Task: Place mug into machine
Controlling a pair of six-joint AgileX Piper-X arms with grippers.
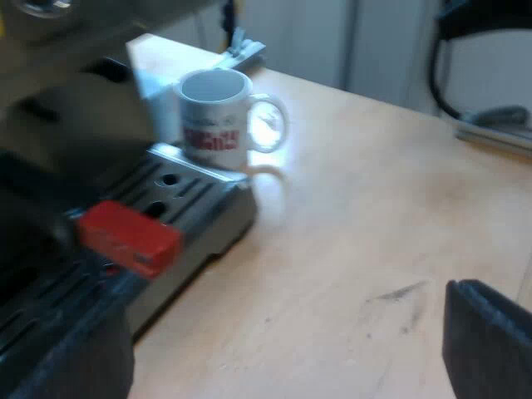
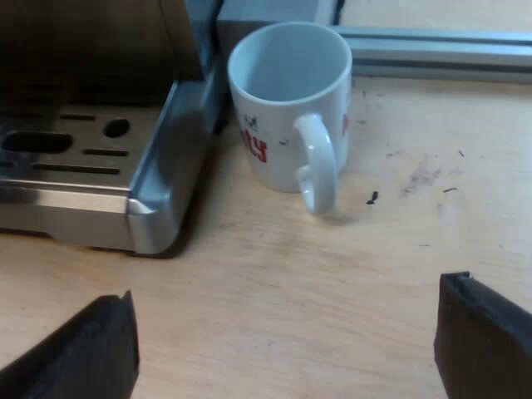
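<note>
A white mug [image 1: 216,120] with red lettering stands upright and empty on the wooden table, close beside the corner of the espresso machine's metal drip tray [image 1: 195,195]. My left gripper [image 1: 283,357] hangs open over bare table a good way short of the mug, with nothing between its fingers. The holder's red handle end [image 1: 129,237] juts out over the tray, close to one left finger. In the right wrist view the mug [image 2: 287,108] has its handle turned toward my right gripper [image 2: 283,349], which is open and a short way from it. The drip tray [image 2: 83,150] lies next to the mug.
An aluminium rail [image 2: 432,50] runs along the table just beyond the mug, also seen as the rail [image 1: 241,54] in the left wrist view. Bare wooden table [image 2: 291,274] lies between the right fingers and the mug.
</note>
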